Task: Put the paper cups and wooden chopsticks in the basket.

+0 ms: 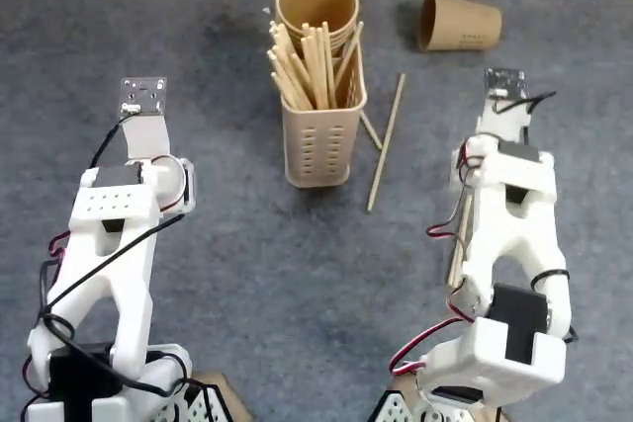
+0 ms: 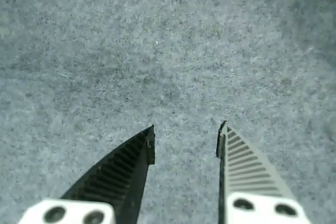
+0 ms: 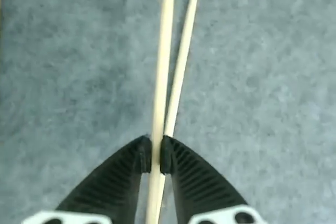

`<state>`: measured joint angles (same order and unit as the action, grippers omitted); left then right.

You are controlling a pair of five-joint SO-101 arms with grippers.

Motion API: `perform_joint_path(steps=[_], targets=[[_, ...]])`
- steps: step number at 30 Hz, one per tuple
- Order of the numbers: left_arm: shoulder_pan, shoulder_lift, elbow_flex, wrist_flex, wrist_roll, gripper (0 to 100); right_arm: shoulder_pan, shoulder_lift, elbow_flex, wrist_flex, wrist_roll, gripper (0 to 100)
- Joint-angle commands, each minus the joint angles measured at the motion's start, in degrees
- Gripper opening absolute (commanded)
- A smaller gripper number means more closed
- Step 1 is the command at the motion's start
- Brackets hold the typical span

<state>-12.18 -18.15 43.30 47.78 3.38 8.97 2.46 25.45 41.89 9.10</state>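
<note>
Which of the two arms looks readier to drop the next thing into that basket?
Right. The right gripper is shut on wooden chopsticks, ready to carry to the basket standing between the arms. The left gripper is open over bare grey carpet, holding nothing.

Both arms are white moulded plastic shells joined by black servo blocks. The left arm (image 1: pixel 109 244), to the left of the basket (image 1: pixel 316 145), has black cables looping along it and red wires low down. The right arm (image 1: pixel 509 244), on the basket's other side, has red and black wires at its joints. The left gripper (image 2: pixel 186 135) has one black and one pale ribbed finger on white mounts with round screw holes, while the right gripper (image 3: pixel 156 153) has two black ribbed fingers.
</note>
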Motion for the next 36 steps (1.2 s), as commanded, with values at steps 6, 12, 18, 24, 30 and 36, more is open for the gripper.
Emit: perform_joint_path(steps=[6, 12, 18, 24, 30, 36], targets=[[0.4, -1.5, -0.3, -0.5, 0.4, 20, 0.7, 1.0, 2.7, -8.0, -0.9, 8.8], [0.4, -1.5, -0.3, -0.5, 0.4, 20, 0.7, 10.3, 0.7, -8.0, -1.8, 16.7], [0.4, -1.5, -0.3, -0.4, 0.4, 20, 0.9, 16.1, -5.2, -5.7, -1.9, 15.4], [0.4, -1.5, -0.3, -0.4, 0.4, 20, 0.8, 15.9, -7.3, -0.2, -1.8, 0.6], [0.4, -1.5, -0.3, -0.4, 0.4, 20, 0.8, 15.7, -23.6, 15.4, -1.8, 0.5], [0.4, -1.5, -0.3, -0.4, 0.4, 20, -1.5, 16.2, -55.5, 28.8, -1.9, 0.9]])
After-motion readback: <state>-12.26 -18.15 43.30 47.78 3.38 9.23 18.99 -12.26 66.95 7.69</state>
